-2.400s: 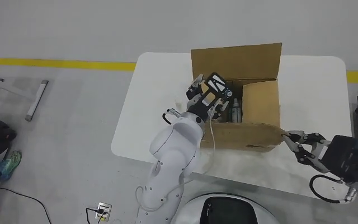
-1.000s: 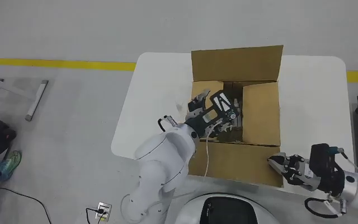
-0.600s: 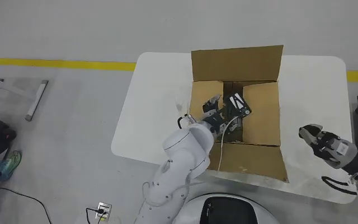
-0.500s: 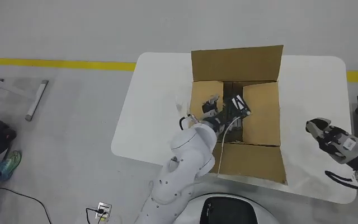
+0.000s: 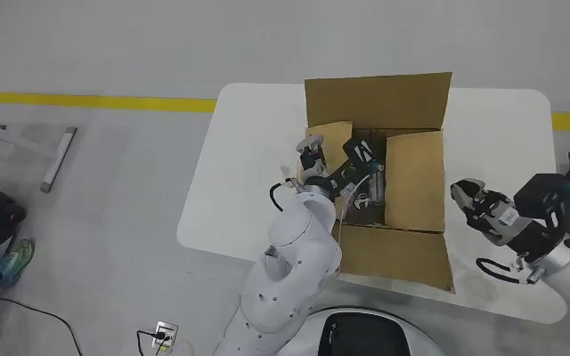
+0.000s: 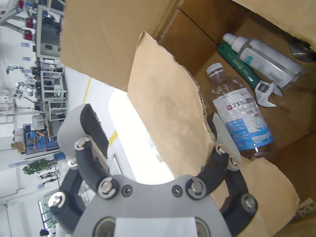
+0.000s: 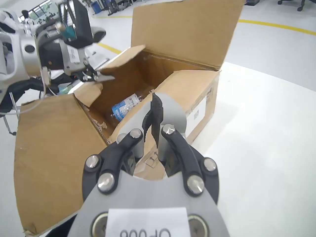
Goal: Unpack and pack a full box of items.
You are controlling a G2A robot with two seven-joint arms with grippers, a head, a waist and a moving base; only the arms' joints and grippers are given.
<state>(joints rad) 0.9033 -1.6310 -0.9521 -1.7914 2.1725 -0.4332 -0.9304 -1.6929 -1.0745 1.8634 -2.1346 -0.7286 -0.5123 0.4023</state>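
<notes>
The left gripper (image 6: 150,114) stands wide open astride a side flap (image 6: 167,94) of the box (image 5: 378,98). One finger, with a black ribbed rubber pad (image 6: 95,129), is outside the flap and apart from it. The other sits inside the box, right at the flap's torn, fuzzy corrugated edge. The flap is plain brown cardboard, bent upward and ragged along its free edge. Past it, on the box floor, lies a clear plastic bottle (image 6: 240,114) on its side, with a white ribbed cap and a white and blue label. Beside it is an adjustable wrench (image 6: 246,75) with a green grip and bare steel jaws. A white tube-shaped bottle with a rounded cap (image 6: 266,60) rests against the wrench, and a shiny metal piece (image 6: 301,50) is half hidden under the opposite flap. In the top view the box sits right of the frame's centre on a smooth white table (image 5: 240,178) with rounded corners. Its tall back flap stands up toward the upper edge of the frame. Another side flap is folded in over the opening, and the front flap lies spread flat toward the lower edge. The right gripper (image 7: 151,104) is at the right of that frame, over the table, just beside the box and apart from it. Its grey fingers with toothed black pads are closed together, nothing between them.
</notes>
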